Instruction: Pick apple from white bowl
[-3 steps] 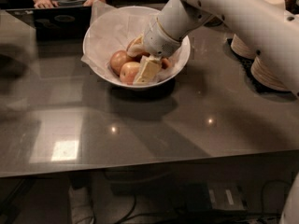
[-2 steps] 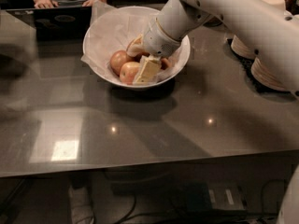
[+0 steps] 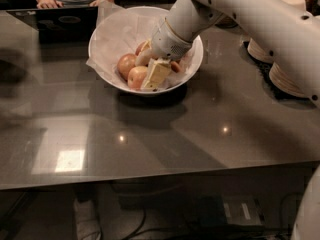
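A wide white bowl lined with crumpled white paper stands on the dark table at the back centre. Inside lie several apples: one reddish apple at the left, one at the front, and another partly hidden behind the arm. My gripper reaches down into the bowl from the upper right, its cream-coloured fingers resting among the apples, right beside the front apple. The white arm covers the bowl's right half.
Stacks of beige paper plates stand at the right, behind my arm. A dark laptop sits at the back left with a person's hands on it. The table's front edge runs across the lower frame.
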